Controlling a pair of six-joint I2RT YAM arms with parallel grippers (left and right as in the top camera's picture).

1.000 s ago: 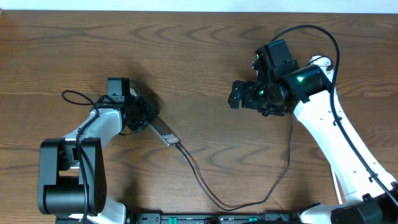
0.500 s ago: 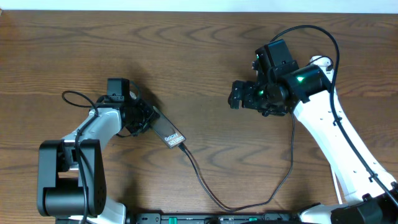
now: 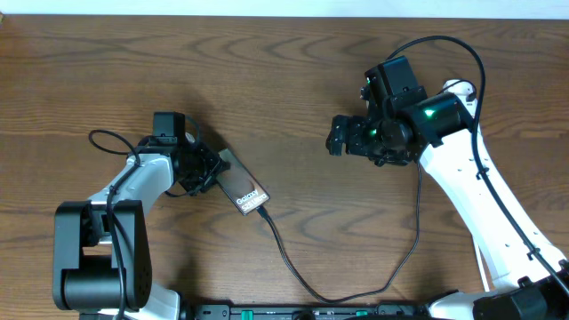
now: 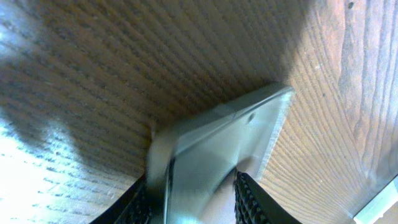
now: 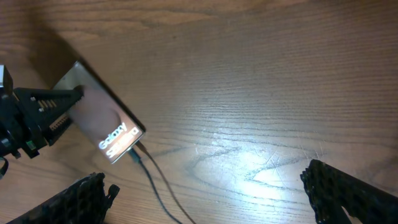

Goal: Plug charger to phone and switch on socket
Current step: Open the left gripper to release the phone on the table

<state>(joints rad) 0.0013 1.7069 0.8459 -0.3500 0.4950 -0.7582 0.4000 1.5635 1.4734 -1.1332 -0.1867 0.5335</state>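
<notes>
The left tool (image 3: 206,169) straddles the upper-left end of the phone (image 3: 243,188). I cannot tell whether its fingers press the edges or stand just clear. The phone lies screen-up on the bench (image 3: 293,71), angled toward the lower right, likely steadied there so the plug would seat. The charger (image 3: 293,271) meets the phone's lower-right end and looks plugged in. The right tool (image 3: 336,138) hovers well apart, jaws wide and empty, probably kept free for the switch. No socket shows in any view.
</notes>
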